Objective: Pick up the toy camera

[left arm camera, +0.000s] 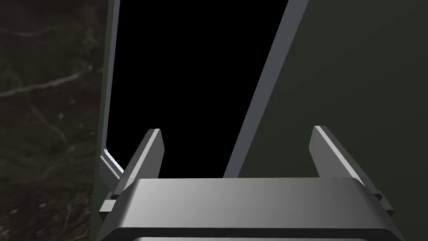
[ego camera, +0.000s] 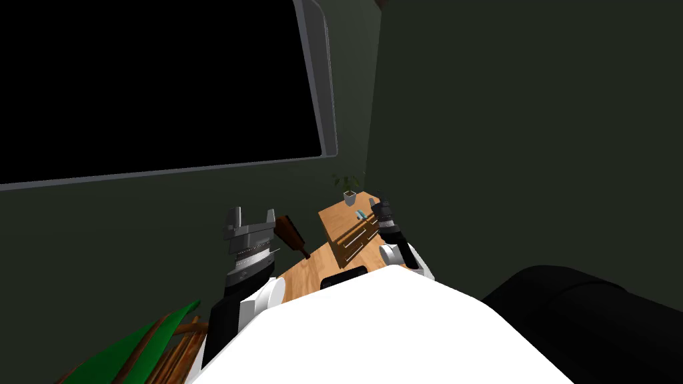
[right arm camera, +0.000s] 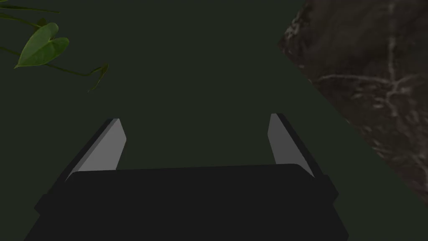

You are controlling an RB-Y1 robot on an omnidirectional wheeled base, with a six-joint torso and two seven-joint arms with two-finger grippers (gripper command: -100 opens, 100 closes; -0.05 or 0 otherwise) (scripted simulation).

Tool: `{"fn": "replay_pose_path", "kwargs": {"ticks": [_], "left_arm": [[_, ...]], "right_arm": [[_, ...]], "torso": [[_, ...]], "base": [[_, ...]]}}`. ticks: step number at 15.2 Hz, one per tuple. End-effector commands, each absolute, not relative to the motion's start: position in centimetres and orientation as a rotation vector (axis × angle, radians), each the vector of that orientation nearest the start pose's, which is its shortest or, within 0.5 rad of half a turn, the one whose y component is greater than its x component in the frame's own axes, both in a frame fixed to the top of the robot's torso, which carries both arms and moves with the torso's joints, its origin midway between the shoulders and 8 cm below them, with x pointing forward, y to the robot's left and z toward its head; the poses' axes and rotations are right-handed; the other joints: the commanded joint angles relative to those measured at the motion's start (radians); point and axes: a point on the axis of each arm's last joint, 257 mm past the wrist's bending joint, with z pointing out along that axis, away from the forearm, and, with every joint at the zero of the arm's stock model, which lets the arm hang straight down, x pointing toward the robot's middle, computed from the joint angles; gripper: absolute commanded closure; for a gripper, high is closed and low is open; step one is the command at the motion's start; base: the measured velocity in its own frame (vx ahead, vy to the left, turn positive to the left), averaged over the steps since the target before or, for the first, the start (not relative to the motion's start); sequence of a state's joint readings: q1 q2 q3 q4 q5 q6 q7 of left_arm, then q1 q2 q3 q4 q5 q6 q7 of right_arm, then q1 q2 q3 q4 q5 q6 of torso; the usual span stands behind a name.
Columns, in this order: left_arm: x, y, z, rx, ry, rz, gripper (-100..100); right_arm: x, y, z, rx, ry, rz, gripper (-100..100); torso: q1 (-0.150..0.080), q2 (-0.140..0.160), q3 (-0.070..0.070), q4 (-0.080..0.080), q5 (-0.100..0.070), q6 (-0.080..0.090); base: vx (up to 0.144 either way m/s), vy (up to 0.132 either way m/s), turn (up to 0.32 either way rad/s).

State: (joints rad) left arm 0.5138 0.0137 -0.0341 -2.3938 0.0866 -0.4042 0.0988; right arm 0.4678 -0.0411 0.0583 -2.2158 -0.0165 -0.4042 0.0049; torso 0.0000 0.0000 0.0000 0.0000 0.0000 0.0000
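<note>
Closest to me, behind the left pincer (ego camera: 251, 215) and down by its arm, a green shape (ego camera: 137, 343) lies over brown slats (ego camera: 175, 347). Back behind the right pincer (ego camera: 378, 201), on its outer side, sits a big black lump (ego camera: 580, 320). The left pincer is held up over a wooden floor (ego camera: 301, 275). Its two fingers (left arm camera: 146, 155) stand wide apart with nothing between them. Just beside it, on the side toward the right pincer, a dark brown piece (ego camera: 291, 235) leans at a slant. Past that stands a set of wooden drawers (ego camera: 347, 235) with pale handles. The right pincer hangs over the far part of the drawer top. Its fingers (right arm camera: 109, 146) are spread wide too, and they hold nothing. The toy camera (ego camera: 360, 214) is a tiny blue-green thing on the drawer top, just beside the right pincer on the side toward the left pincer. I cannot tell if they touch, and the toy is too small to read any words on it. A bit farther than the toy stands a little plant (ego camera: 348, 181) in a white pot (ego camera: 349, 196), and its green leaves (right arm camera: 42, 44) show off to one side of the right pincer. Ahead of that pincer is a dark green wall (right arm camera: 196, 62).
</note>
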Motion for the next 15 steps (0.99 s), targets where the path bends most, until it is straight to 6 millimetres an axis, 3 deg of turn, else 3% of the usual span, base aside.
{"fn": "replay_pose_path", "kwargs": {"ticks": [1,5,6,8,9,15], "left_arm": [[33.6,27.5,5.2,-0.737,0.542,-1.486,0],[33.6,27.5,5.2,-0.737,0.542,-1.486,0],[33.6,27.5,5.2,-0.737,0.542,-1.486,0],[33.6,27.5,5.2,-0.737,0.542,-1.486,0],[33.6,27.5,5.2,-0.737,0.542,-1.486,0],[33.6,27.5,5.2,-0.737,0.542,-1.486,0]], "right_arm": [[38.1,-25.5,-2.5,0.727,0.794,1.314,-100],[39.6,-25.3,-6.0,0.681,0.948,1.205,-100],[39.6,-25.3,-6.0,0.681,0.948,1.205,-100],[40.6,-25.5,-8.6,0.65,1.045,1.122,-100],[40.6,-25.5,-8.6,0.65,1.045,1.122,-100],[42.7,-27.6,-16.4,0.537,1.313,0.844,-100]], "torso": [[0.0,0.0,0.0,0.0,0.0,0.0],[0.005,0.001,0.001,0.0,0.001,0.0],[0.007,0.001,0.001,0.0,0.001,0.0],[0.007,0.002,0.001,0.0,0.001,0.0],[0.007,0.002,0.001,0.0,0.001,0.0],[0.009,0.001,0.001,0.0,0.002,0.0]], "base": [[-0.007,0.021,0.017],[-0.02,0.083,0.029],[-0.022,0.095,0.017],[-0.024,0.095,0.031],[-0.016,0.096,0.02],[-0.022,0.115,0.038]]}}
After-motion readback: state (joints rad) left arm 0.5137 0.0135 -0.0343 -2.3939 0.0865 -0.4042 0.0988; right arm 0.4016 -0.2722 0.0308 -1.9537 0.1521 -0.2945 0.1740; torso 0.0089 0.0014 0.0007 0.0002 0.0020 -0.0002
